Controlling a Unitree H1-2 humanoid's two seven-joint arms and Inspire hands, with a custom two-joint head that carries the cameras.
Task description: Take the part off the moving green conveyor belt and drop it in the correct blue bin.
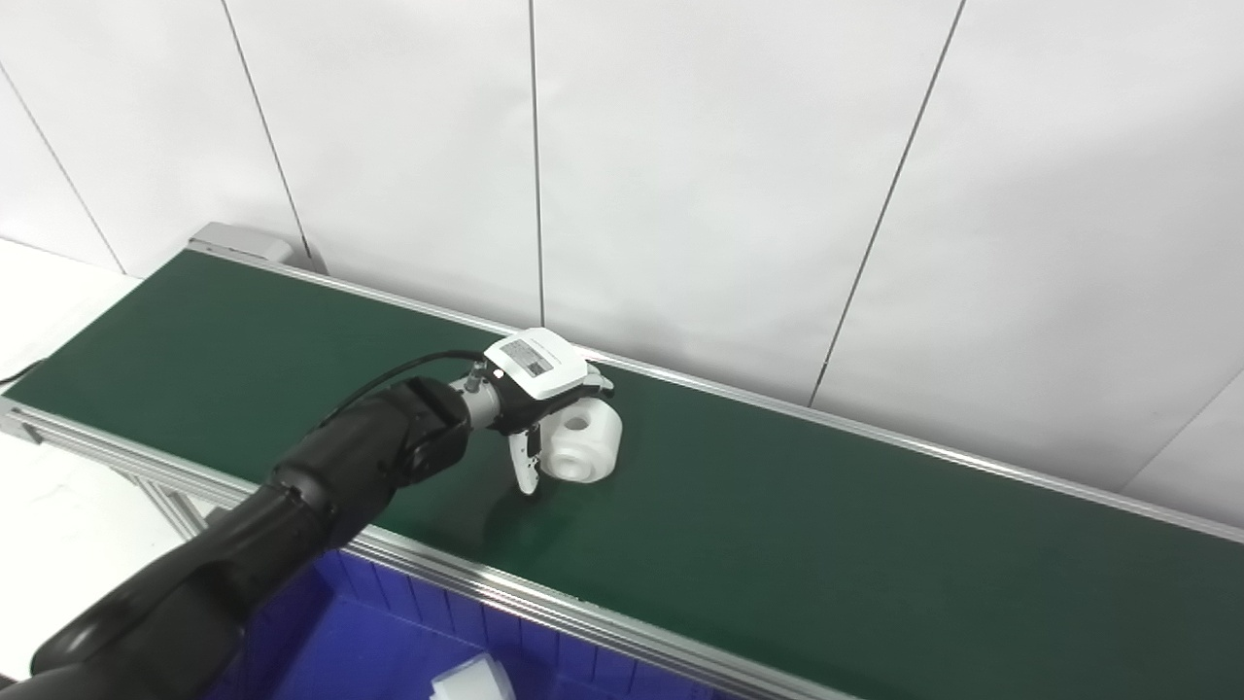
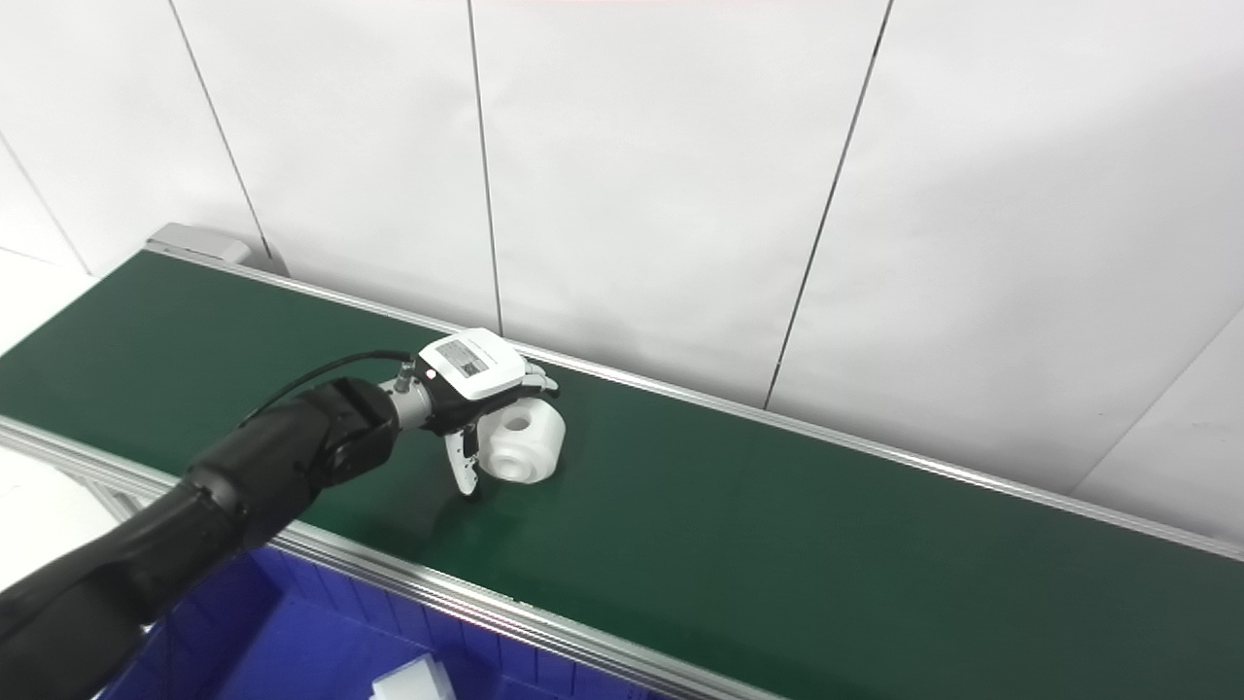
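A white chunky part with a round hole on top rests on the green conveyor belt; it also shows in the right eye view. My left hand reaches over it from the left. The thumb hangs down just beside the part's near left side and the fingers curl over its far side, so the hand is still open around the part. The part's underside still looks to be on the belt. My right hand is not in view.
A blue bin sits below the belt's near aluminium rail, with a white part in it. A white panelled wall runs close behind the belt. The belt's left end has a grey housing.
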